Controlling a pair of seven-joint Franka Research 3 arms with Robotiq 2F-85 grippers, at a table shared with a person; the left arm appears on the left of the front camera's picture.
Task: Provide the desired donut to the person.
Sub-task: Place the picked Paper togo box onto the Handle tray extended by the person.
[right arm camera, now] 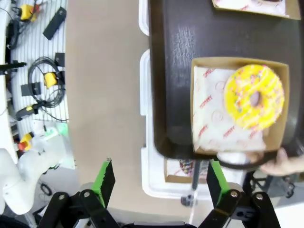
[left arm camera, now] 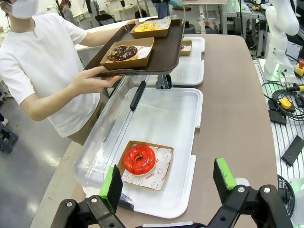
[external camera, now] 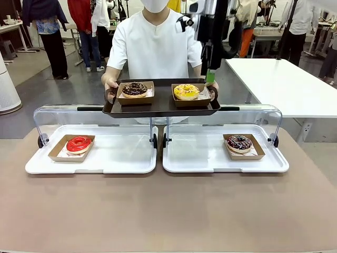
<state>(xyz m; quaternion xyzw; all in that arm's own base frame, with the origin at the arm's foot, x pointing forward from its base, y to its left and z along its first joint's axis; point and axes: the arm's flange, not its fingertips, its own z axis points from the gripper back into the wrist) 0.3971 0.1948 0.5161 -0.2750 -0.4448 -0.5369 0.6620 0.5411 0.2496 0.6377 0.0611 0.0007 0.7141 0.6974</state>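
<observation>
Both grippers wide open, left gripper (left arm camera: 168, 185) facing the red-glazed donut (left arm camera: 139, 159) in its cardboard tray (left arm camera: 159, 172). I'd pinch the tray wall (glaze looks soft, smeary), light load.

A brown tabletop (external camera: 168, 211) carries two white display trays side by side, the left tray (external camera: 121, 158) and the right tray (external camera: 200, 158) nearly touching at the middle. Behind each stands a raised clear lid (external camera: 58, 113), with a black handle (left arm camera: 138, 95) along its top edge. Past the table, a long white table (external camera: 284, 84) sits at the right on a grey floor (external camera: 52, 89), and a white cylindrical appliance (external camera: 8, 89) stands at the far left. Bystanders, one in dark clothes (external camera: 47, 31) and one in a red top (external camera: 84, 26), stand in the background. Coiled black cables (right arm camera: 40, 78) and a yellow-and-black device (left arm camera: 285, 102) lie beside the tabletop.
</observation>
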